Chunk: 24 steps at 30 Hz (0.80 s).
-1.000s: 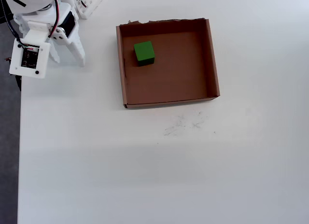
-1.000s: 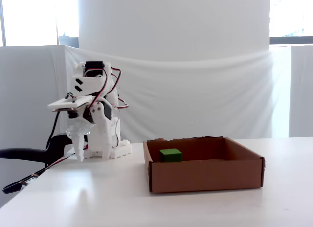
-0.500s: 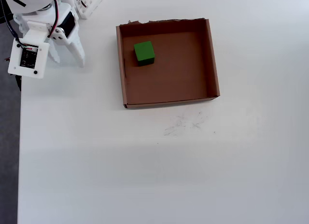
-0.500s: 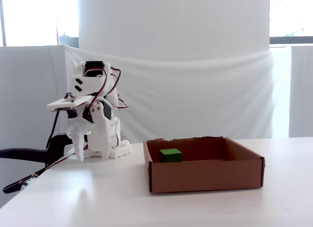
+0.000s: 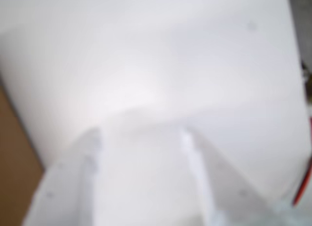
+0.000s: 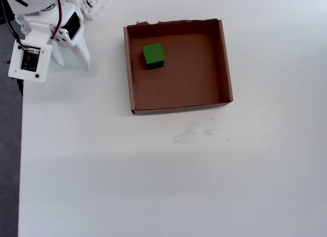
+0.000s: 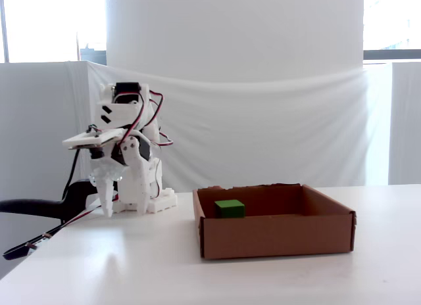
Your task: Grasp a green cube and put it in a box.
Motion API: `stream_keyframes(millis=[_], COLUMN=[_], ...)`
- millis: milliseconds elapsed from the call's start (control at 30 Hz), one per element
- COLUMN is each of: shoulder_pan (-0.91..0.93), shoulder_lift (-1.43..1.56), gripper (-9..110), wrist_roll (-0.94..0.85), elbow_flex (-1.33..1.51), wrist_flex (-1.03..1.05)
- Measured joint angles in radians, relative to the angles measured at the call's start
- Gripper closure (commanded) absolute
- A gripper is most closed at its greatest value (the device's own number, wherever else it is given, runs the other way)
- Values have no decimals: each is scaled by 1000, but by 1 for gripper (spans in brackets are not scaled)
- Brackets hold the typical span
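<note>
**Cube rests in the box; arm folded away beside it**

Taking the box (image 7: pixel 273 219) as the landmark and working from its near side outward: in the fixed view its front wall faces the camera, and well behind that wall, toward the box's left side, sits the green cube (image 7: pixel 229 208). The overhead view confirms it: the green cube (image 6: pixel 153 55) lies flat on the cardboard floor near the left wall and closer to the ragged torn edge than to the opposite wall of the box (image 6: pixel 225 63). It touches neither wall as far as can be seen.

Judged from this, the placing looks done: the cube is inside and nothing grips it. At most, settling the arm at rest is left.

Further off, well apart from the box's left wall, the gripper (image 6: pixel 70 63) points down at the bare table (image 6: pixel 153 175), close to the arm's base. In the overhead view its two white fingers stand spread, with a clear gap between the tips. The blurred wrist view agrees: the gripper (image 5: pixel 141 138) shows parted fingers with only white tabletop between them, and a brown sliver of box at the picture's left edge. The jaws are released and hold nothing; whether the tips touch the table cannot be told.
</note>
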Motion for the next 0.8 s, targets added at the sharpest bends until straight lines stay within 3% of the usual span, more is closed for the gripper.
stream_keyframes(millis=[800], shoulder_pan=[0], shoulder_lift=[0], gripper=[78], wrist_roll=[60], elbow_flex=[0], wrist_flex=[6])
